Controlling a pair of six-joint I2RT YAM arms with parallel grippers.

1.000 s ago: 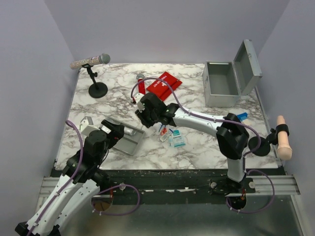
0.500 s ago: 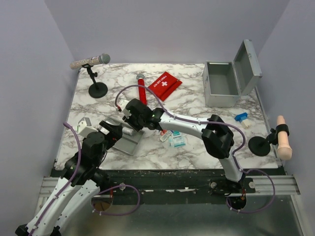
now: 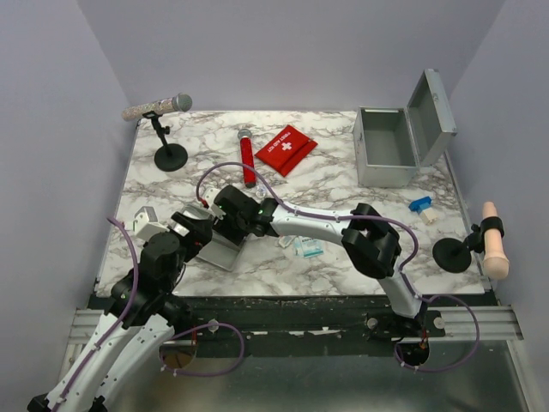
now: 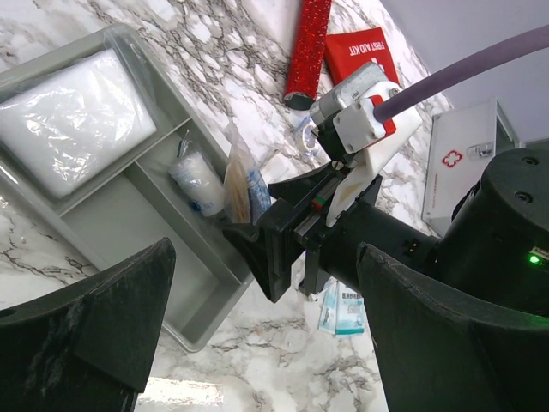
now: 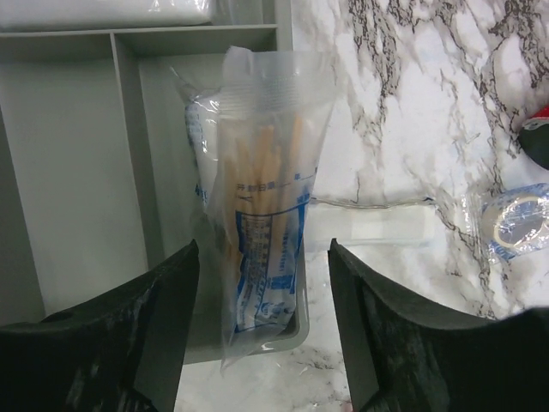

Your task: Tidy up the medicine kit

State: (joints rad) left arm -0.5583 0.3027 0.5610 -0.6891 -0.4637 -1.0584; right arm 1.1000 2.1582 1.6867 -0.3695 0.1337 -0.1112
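**Right claw releasing a packet over the tray**

Left claw, released, hovers near the grey tray. Right claw releases a clear packet of sticks above the tray's narrow compartment. Farther along the bench lie a red pouch and red tube. The medicine kit stands open at the far right corner.

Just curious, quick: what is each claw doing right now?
Left gripper: open, empty.
Right gripper: releasing a clear plastic bag of wooden sticks.
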